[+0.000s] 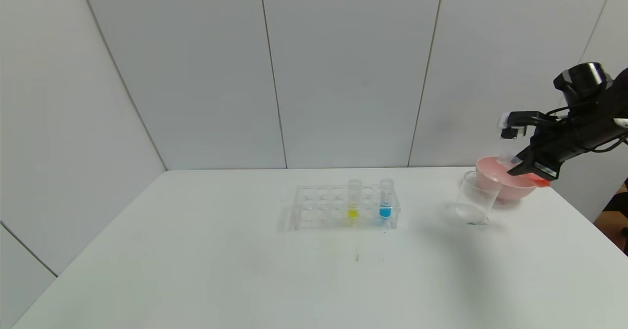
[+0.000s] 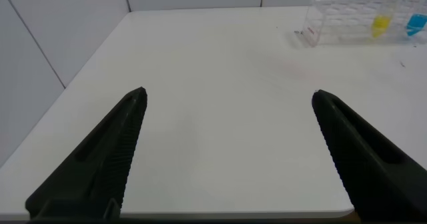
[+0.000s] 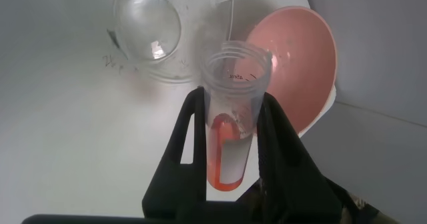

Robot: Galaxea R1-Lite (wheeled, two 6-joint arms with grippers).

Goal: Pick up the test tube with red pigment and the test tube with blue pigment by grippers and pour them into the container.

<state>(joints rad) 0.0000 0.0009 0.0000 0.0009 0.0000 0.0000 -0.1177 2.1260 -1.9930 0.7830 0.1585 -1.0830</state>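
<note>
My left gripper hangs idle low over the near left part of the white table, jaws spread wide on nothing, while my right gripper is clamped on the test tube with red pigment, held tilted in the air above the container and the pink bowl at the far right. The beaker looks empty and the orange-red liquid still sits in the tube, so I judge the first pour is only about to begin. The test tube with blue pigment waits upright in the clear tube rack mid-table, beside a yellow-filled tube, its pickup and pour still to come.
</note>
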